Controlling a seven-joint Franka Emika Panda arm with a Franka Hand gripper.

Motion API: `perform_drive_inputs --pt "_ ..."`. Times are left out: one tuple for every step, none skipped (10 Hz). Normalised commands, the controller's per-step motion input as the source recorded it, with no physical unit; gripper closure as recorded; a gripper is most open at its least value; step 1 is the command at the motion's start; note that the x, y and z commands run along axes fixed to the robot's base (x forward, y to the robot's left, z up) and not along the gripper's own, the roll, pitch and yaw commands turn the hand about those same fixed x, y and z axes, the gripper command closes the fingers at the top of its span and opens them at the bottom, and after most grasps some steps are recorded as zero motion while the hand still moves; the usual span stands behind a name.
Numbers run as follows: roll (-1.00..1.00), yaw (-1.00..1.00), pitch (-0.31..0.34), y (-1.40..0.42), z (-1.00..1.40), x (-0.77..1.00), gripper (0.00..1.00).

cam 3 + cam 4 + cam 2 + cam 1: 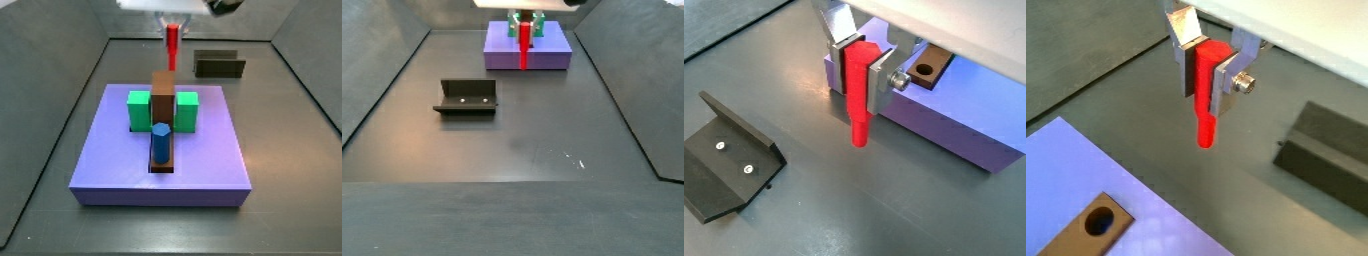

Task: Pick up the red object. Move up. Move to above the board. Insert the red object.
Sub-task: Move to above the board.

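Observation:
My gripper [1209, 68] is shut on the red object [1207, 100], a thin red peg that hangs upright with its tip pointing down. Both wrist views show it between the fingers [862, 68], with its tip [858, 138] over the dark floor just beside the board [958, 125]. In a side view the peg [173, 45] hangs beyond the far edge of the lavender board [120, 150]. The board carries green blocks [139, 110], a brown upright bar [163, 95] and a blue peg [160, 143]. In the other side view the peg [524, 45] hangs in front of the board [549, 55].
The fixture [468, 97], a dark L-shaped bracket, stands on the floor apart from the board; it also shows in both wrist views [731, 165] [1327, 150] and beyond the board [219, 66]. Dark walls ring the floor.

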Motion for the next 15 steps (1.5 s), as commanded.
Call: perform_drive_inputs --pt "0.0 0.0 0.023 0.0 1.4 -0.02 1.0" --pt "-0.03 0.0 0.035 0.0 1.4 -0.05 1.0" --pt "-0.05 -0.01 0.02 0.01 1.4 0.01 1.0" --pt "-0.04 -0.01 0.061 0.0 1.4 0.04 1.0" --pt "-0.03 -0.01 0.083 0.01 0.77 0.02 1.0" --pt "-0.04 -0.01 0.061 0.0 0.4 0.02 1.0" --pt "-0.03 0.0 0.043 0.01 0.19 0.03 1.0" --pt "-0.04 0.43 0.263 -1.4 0.37 -0.09 1.0" --pt "0.0 0.41 0.259 -1.4 0.34 -0.09 1.0" --pt "0.07 0.27 0.205 -1.4 0.35 -0.06 1.0" --pt "0.02 0.13 0.165 -1.4 0.34 -0.02 1.0" --pt "0.03 0.08 0.152 -0.87 0.21 0.02 1.0" --pt "0.03 0.06 0.148 -0.58 0.14 0.04 1.0" --pt "0.01 0.03 0.128 -0.27 0.07 0.06 1.0" --pt "0.02 0.02 0.109 -0.19 0.06 0.05 1.0"
